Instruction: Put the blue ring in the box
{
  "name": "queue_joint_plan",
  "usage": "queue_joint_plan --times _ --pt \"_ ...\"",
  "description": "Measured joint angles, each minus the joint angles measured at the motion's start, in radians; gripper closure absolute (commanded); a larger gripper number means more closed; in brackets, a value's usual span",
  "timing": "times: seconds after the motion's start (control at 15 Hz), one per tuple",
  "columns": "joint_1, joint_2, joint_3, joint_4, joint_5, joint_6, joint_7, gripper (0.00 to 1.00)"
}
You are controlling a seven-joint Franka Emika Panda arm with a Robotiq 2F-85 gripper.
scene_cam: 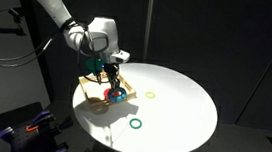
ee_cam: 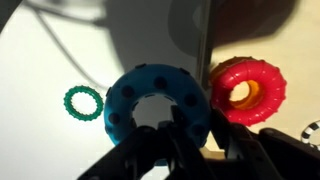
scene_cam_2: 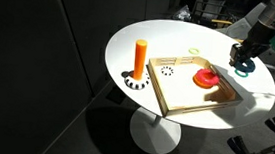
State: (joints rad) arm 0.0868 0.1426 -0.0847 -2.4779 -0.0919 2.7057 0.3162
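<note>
The hand's dark fingers (ee_cam: 150, 150) fill the bottom of the wrist view, closest to the lens, and the hand (ee_cam: 200, 132) is closed down tight on the near band of the blue ring (ee_cam: 125, 100), one finger reaching up through the hole and the other outside it. From that view the ring sits mostly over bare white bench, its right side overlapping the box's wall. A red ring (ee_cam: 270, 85) lies just past that wall, inside the box, and a small green ring (ee_cam: 70, 103) lies on the bench to the other side, apart from the blue one. In an exterior view the hand (scene_cam_2: 243, 62) hangs at the far right corner of the box (scene_cam_2: 181, 91), with the blue ring (scene_cam_2: 243, 67) in its grip just outside the wall; I cannot tell whether the ring is clear of the bench (scene_cam_2: 151, 33). The red ring (scene_cam_2: 207, 79) rests near that same corner inside the box, and a small speckled ring (scene_cam_2: 166, 72) lies at the opposite side. An orange post (scene_cam_2: 140, 55) stands upright just beside the box. A thin yellow ring (scene_cam_2: 192, 50) lies on the bench beyond the box.
</note>
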Motion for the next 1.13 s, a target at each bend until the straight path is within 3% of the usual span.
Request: queue_joint_plan --times 0.27,0.33,0.47,0.73,1.13 --pt "0.032 0.012 0.072 0.047 0.007 -0.033 0.037 0.88" --pt "0.043 0.019 0.088 0.062 0.009 -0.05 0.045 0.42" --pt "0.062 0.036 0.112 0.096 0.01 -0.103 0.062 0.34" --pt "0.076 0.052 0.123 0.153 0.01 -0.235 0.068 0.01" --pt "0.039 0.046 0.12 0.178 0.029 -0.357 0.02 0.0"
